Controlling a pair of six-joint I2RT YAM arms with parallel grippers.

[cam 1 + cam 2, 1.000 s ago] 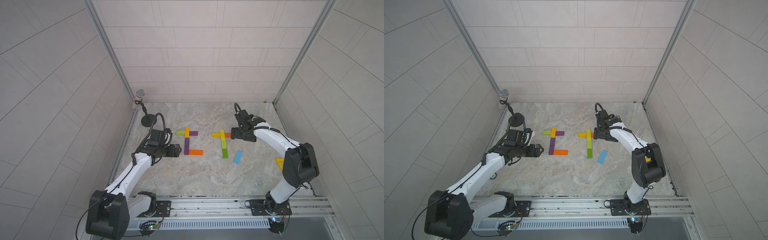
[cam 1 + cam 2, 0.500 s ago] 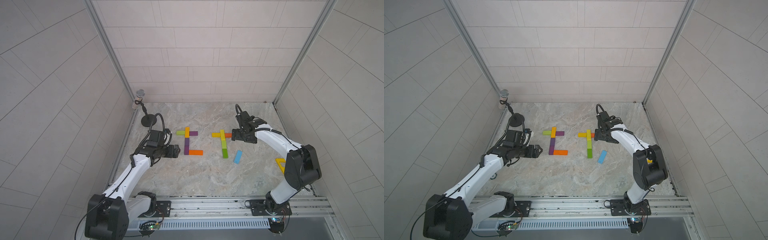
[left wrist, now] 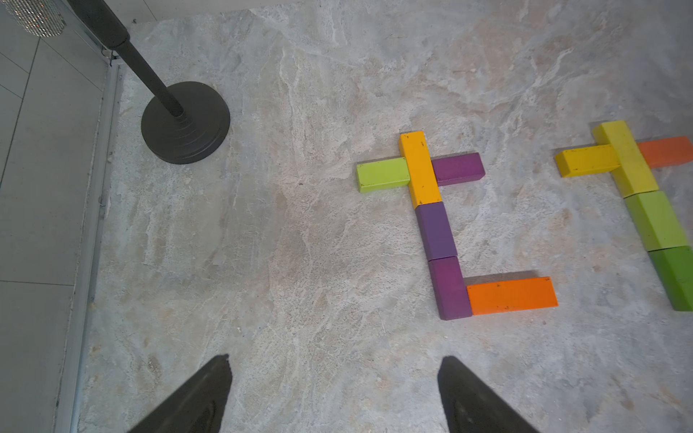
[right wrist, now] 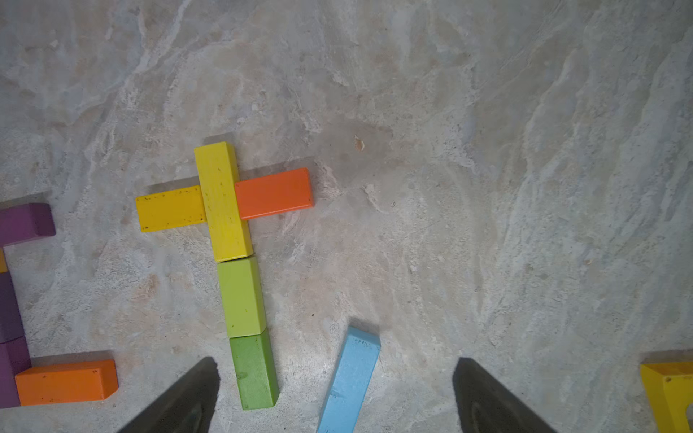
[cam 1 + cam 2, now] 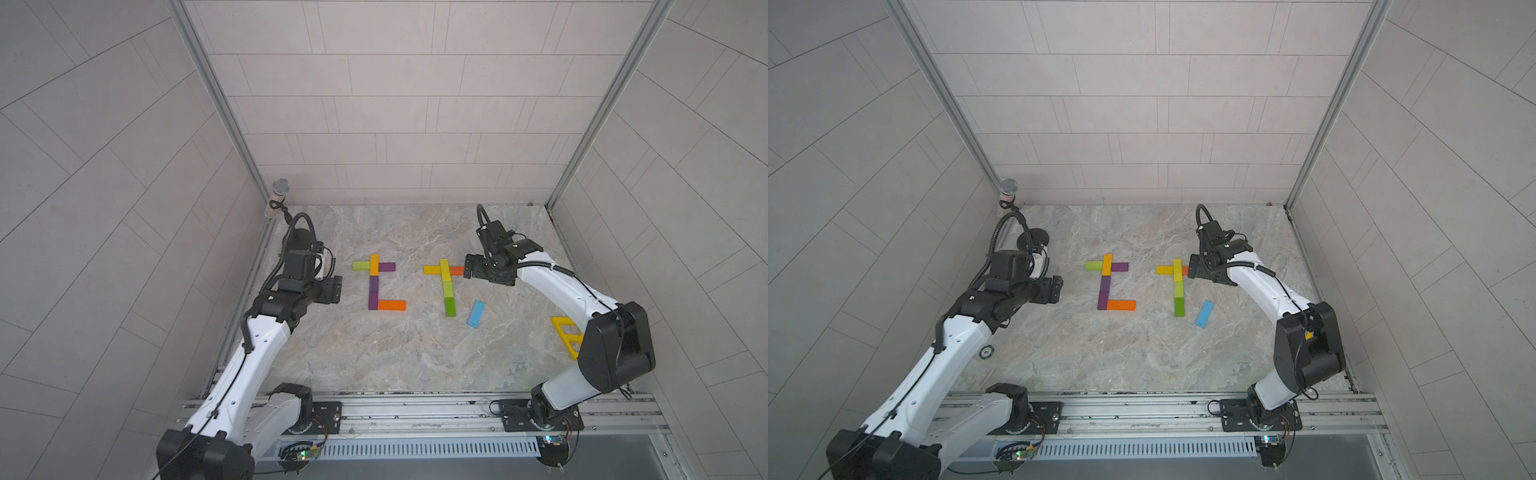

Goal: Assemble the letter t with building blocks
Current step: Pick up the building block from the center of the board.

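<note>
Two letter shapes of building blocks lie flat on the stone table. The left shape [image 5: 373, 286] [image 3: 435, 230] has a purple stem, a lime, yellow and purple crossbar and an orange foot. The right shape [image 5: 445, 272] [image 4: 221, 202] has a yellow, lime and green stem, with a yellow block and an orange block [image 5: 457, 271] [image 4: 275, 194] as its crossbar. A light blue block [image 5: 476, 313] [image 4: 352, 378] lies loose and slanted beside the green end. My left gripper [image 5: 334, 291] [image 3: 334, 358] hovers open and empty, left of the left shape. My right gripper [image 5: 469, 272] [image 4: 336, 360] hovers open and empty by the orange block's right end.
A microphone stand [image 5: 280, 195] with a round black base [image 3: 185, 122] stands in the back left corner. A yellow frame piece [image 5: 565, 336] [image 4: 669, 393] lies at the right edge behind my right arm. Tiled walls close three sides; a metal rail [image 5: 415, 411] runs along the front.
My left gripper has drawn back a little to the left, away from the left shape. My right arm's elbow has sunk toward the front rail. No block has moved.
</note>
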